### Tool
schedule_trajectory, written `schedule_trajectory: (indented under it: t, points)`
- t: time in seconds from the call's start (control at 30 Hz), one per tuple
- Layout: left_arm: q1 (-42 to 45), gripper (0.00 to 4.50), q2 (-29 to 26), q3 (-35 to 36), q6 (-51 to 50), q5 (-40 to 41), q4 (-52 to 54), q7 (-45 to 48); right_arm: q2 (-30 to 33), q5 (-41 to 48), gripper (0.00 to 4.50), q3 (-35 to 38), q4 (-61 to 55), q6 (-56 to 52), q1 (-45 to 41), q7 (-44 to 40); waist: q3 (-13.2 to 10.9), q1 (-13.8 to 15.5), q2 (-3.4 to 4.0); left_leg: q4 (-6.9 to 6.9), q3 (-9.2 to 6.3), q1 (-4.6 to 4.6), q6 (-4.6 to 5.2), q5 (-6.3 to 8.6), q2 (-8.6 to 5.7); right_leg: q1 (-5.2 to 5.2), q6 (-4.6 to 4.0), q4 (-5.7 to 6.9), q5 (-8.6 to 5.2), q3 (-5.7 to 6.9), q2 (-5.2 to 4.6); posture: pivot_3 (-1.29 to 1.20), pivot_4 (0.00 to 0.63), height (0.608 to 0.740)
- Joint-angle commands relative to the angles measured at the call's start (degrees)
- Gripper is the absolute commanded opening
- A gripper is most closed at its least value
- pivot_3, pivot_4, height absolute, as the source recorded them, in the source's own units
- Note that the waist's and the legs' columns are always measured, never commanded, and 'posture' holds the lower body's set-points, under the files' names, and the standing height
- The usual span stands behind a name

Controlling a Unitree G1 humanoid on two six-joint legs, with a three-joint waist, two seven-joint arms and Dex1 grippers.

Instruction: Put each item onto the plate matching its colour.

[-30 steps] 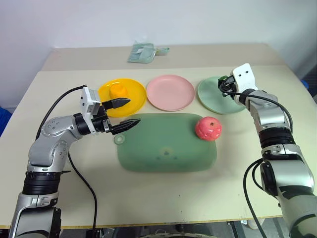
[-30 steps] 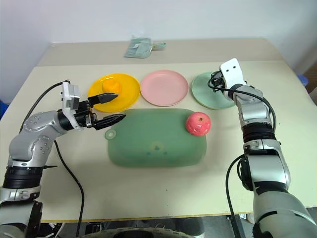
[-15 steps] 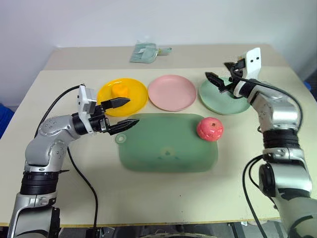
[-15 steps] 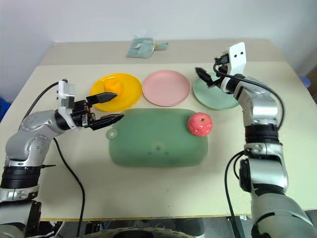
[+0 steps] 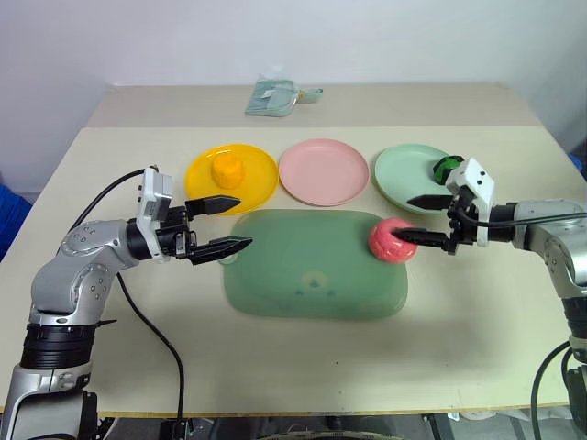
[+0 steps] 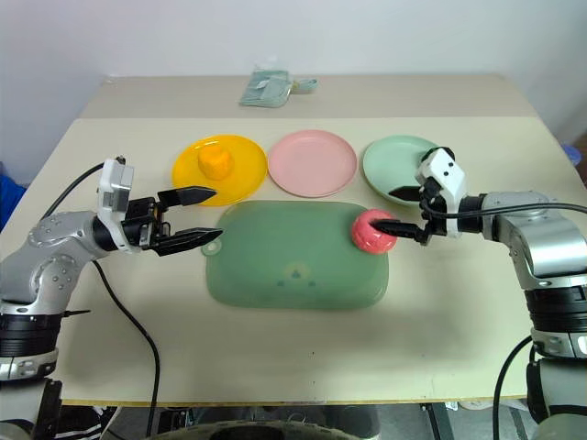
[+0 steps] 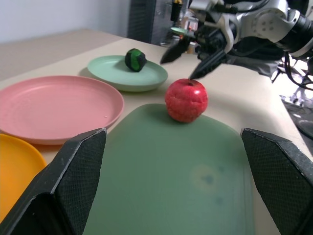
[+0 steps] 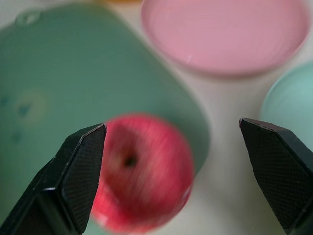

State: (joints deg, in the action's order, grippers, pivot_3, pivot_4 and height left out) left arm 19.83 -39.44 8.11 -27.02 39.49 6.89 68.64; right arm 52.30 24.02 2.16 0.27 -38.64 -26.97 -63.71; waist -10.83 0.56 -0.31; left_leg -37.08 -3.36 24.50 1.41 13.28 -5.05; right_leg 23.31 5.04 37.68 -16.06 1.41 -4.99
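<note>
1. Head view: the right gripper [image 5: 420,219] hangs spread and empty beside the apple [image 5: 388,240] on the mat [image 5: 312,275]; the dark ball [image 5: 446,168] lies on the green plate [image 5: 404,174], the yellow toy [image 5: 226,170] on the yellow plate [image 5: 252,179].
2. Left wrist: the left gripper [image 7: 176,181] is spread, empty.
3. Right wrist: the apple lies near the bare pink plate [image 8: 230,34].

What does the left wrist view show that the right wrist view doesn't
Left wrist view alone: the dark green ball lying on the green plate, the right gripper open just behind the red apple, and an edge of the yellow plate. Right wrist view alone: the mat's loop tab. Both: the apple at the corner of the green mat, the bare pink plate, and part of the green plate.
</note>
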Motion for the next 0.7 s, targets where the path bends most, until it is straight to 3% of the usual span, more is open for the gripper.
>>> schedule_trajectory:
  t: [0.03, 0.13, 0.6, 0.7]
  points:
    - [0.5, 4.5, -0.4, 0.2, 0.5, 0.1, 0.8, 0.4, 1.4, -0.3, 4.44, -1.2, -3.2, -1.1, 1.0, -0.9, 0.0, 0.0, 0.0, 0.0, 0.0, -0.01, 0.0, 0.0, 0.0, -0.01, 0.0, 0.0, 0.0, 0.0, 0.0, 0.0, 0.15, 0.729]
    - [0.8, 4.5, 0.0, 0.0, 0.7, -0.1, 0.8, 0.1, 1.2, -3.9, 4.44, -4.1, -2.3, 0.9, 2.1, 0.0, 0.0, 0.1, -0.04, 0.0, -0.01, -0.02, 0.0, 0.0, 0.01, -0.04, 0.0, -0.01, 0.0, 0.0, 0.0, 0.0, 0.15, 0.729]
    - [0.6, 4.5, 0.2, 0.3, 2.6, -1.8, 0.6, -0.6, -0.2, -3.0, 4.44, -6.7, -2.9, -0.6, 2.1, -0.8, 0.1, 0.2, -0.05, -0.03, -0.02, -0.04, 0.01, 0.01, 0.0, -0.09, 0.0, -0.04, 0.0, 0.01, -0.01, 0.0, 0.15, 0.729]
    - [0.6, 4.5, 0.2, 0.2, 2.9, -2.0, 0.5, -0.7, -0.8, -2.8, 3.64, -6.1, -2.9, -0.4, 1.4, -0.3, 0.1, 0.2, -0.06, -0.04, -0.02, -0.05, 0.01, 0.01, 0.0, -0.11, 0.0, -0.05, 0.0, 0.02, -0.01, 0.0, 0.15, 0.729]
